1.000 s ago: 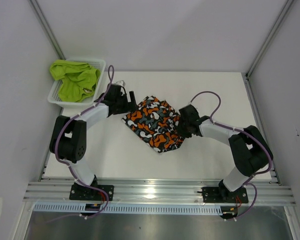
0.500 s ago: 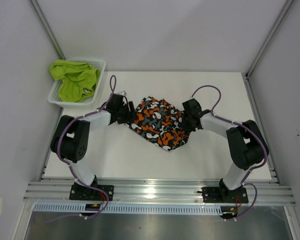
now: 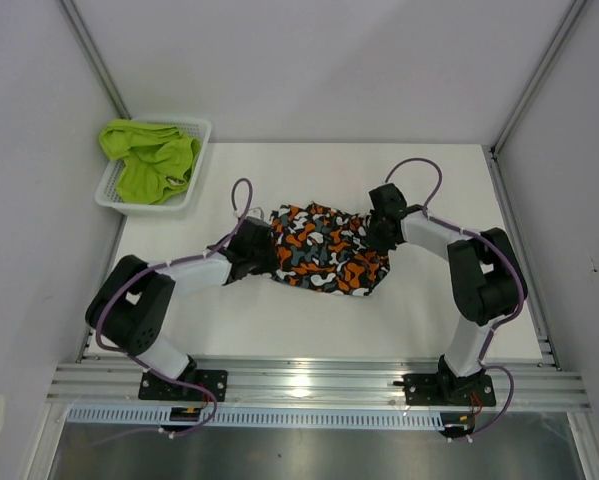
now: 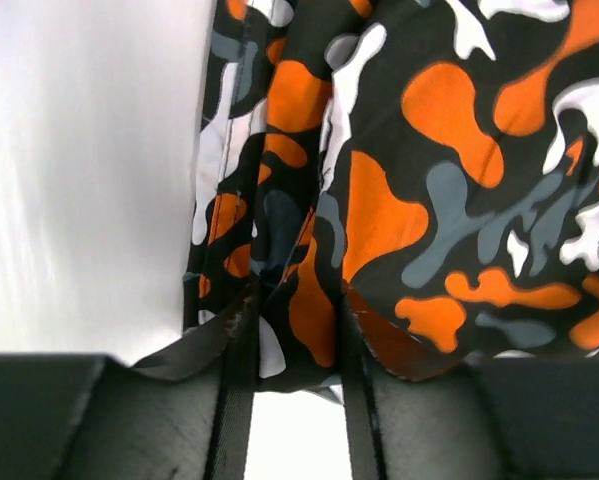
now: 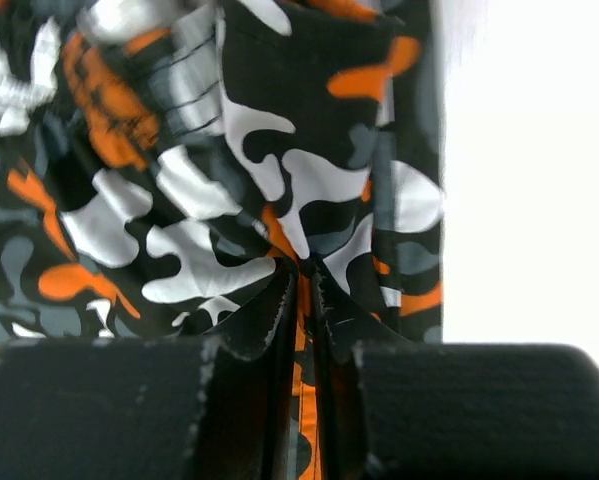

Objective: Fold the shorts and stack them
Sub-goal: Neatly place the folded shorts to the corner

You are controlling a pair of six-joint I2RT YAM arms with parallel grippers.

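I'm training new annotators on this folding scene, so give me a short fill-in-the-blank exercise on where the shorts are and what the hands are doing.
1. The lime green shorts lie in the white ___.
2. The camouflage shorts lie on the ___, stretched between the left hand and the right hand.
3. The right hand is pinched shut on the ___ shorts.

Missing words: basket; table; camouflage.

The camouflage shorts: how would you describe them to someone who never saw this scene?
On the white table, look near the middle, away from the basket at the far left corner. The camouflage shorts lie there; orange, black, white and grey blotches set them apart from the plain green shorts in the basket.
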